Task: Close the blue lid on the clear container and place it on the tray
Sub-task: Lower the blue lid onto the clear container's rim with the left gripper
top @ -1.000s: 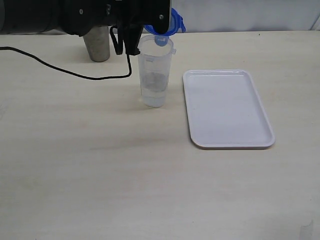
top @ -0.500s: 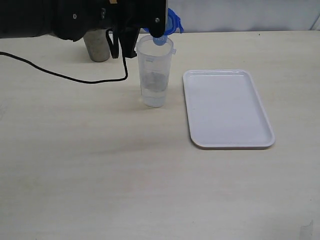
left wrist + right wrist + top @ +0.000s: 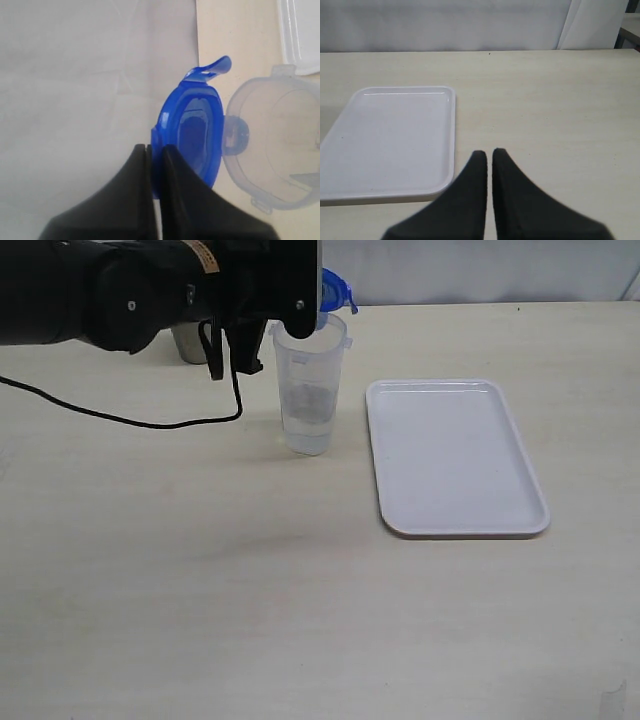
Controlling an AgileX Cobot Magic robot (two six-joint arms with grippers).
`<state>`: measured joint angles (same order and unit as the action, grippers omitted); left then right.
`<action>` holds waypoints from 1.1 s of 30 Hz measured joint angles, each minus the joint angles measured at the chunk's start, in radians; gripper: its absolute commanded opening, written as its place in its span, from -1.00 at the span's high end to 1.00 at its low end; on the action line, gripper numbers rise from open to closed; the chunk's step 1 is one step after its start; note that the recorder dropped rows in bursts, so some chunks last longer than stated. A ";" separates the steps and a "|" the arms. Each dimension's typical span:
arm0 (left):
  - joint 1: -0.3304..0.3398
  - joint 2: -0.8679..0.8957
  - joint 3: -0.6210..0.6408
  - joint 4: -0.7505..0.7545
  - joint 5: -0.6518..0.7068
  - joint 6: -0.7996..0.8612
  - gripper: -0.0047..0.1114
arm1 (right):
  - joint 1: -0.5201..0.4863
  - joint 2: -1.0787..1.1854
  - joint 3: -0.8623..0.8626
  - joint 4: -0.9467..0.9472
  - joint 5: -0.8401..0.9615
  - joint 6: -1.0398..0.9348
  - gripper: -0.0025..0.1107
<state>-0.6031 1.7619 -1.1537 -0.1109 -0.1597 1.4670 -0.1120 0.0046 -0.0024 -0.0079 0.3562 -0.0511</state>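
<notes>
The clear container (image 3: pixel 311 380) stands upright on the table, left of the white tray (image 3: pixel 455 455). My left gripper (image 3: pixel 156 149) is shut on the rim of the blue lid (image 3: pixel 195 130), which it holds edge-on just above the far side of the container's mouth (image 3: pixel 277 145). In the exterior view the lid (image 3: pixel 335 290) shows only partly behind the black left arm (image 3: pixel 150 290). My right gripper (image 3: pixel 489 153) is shut and holds nothing, well above the table beside the tray (image 3: pixel 390 140); it is out of the exterior view.
A grey steel cup (image 3: pixel 186 343) stands behind the left arm, mostly hidden. A black cable (image 3: pixel 120 418) trails across the table to the left of the container. A pale wall runs along the table's far edge.
The left arm has shifted left and lower with the blue lid, bringing it closer over the container's mouth. It now covers more of the steel cup. The right gripper shows no change.
</notes>
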 measured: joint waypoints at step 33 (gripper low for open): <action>0.000 0.000 0.044 0.000 0.168 0.000 0.92 | 0.000 0.000 0.000 0.000 0.000 0.000 0.88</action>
<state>-0.6031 1.7619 -1.1093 -0.1109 0.0079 1.4670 -0.1120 0.0046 -0.0024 -0.0079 0.3562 -0.0511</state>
